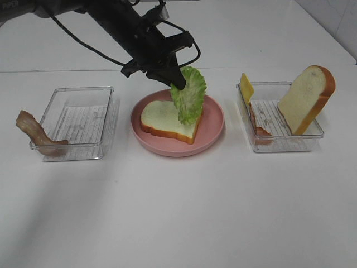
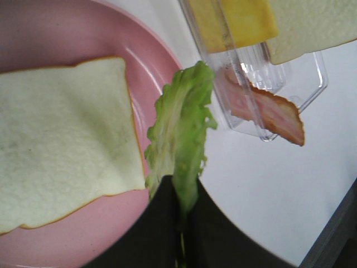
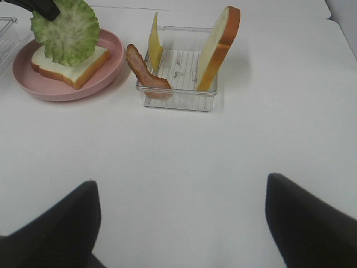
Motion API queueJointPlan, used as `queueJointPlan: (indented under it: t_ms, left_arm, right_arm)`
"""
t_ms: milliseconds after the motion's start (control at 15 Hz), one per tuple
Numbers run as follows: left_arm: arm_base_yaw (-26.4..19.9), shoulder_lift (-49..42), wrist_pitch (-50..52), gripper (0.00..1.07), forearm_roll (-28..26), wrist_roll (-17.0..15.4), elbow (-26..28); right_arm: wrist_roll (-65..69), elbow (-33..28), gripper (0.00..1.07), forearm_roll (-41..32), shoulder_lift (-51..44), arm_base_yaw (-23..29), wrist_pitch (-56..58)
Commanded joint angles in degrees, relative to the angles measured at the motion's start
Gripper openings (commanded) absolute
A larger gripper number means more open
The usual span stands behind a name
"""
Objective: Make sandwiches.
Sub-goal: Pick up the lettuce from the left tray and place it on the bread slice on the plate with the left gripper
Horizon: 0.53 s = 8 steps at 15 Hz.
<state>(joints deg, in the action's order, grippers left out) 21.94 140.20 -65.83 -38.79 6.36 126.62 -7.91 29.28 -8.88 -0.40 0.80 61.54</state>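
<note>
Lettuce point(image 1: 188, 95) green, ruffled; bread point(image 1: 164, 118) white, orange-brown crust; plate point(image 1: 215, 128) pink; cheese point(image 1: 246, 88) yellow; bacon point(image 1: 30, 129) reddish-brown.

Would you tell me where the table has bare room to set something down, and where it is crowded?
The widest bare patch is the table in front of the left tray, plate and right tray. Narrow strips separate the plate from each tray. Over the plate it is crowded: the left gripper holds lettuce there.
</note>
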Motion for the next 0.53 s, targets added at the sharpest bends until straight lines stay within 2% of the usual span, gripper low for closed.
queueJointPlan:
  t_ms: [67, 200, 333, 533]
  left_arm:
    - [0.2, 1.5, -0.9, 0.0, 3.4, 0.3, 0.2]
    - [0.2, 1.9, -0.4, 0.0, 8.7, 0.3, 0.2]
    - [0.2, 2.2, 0.8, 0.0, 11.6, 0.3, 0.2]
    - [0.2, 2.2, 3.3, 0.0, 12.3, 0.3, 0.2]
  right_arm:
    - [0.1, -0.2, 0.77, -0.1, -0.7, -0.1, -0.5]
    - [0.1, -0.2, 0.77, -0.1, -0.7, -0.1, -0.5]
    - [0.1, -0.2, 0.77, -0.1, -0.7, -0.1, -0.5]
    - [0.1, -0.2, 0.77, -0.1, -0.7, -0.1, -0.5]
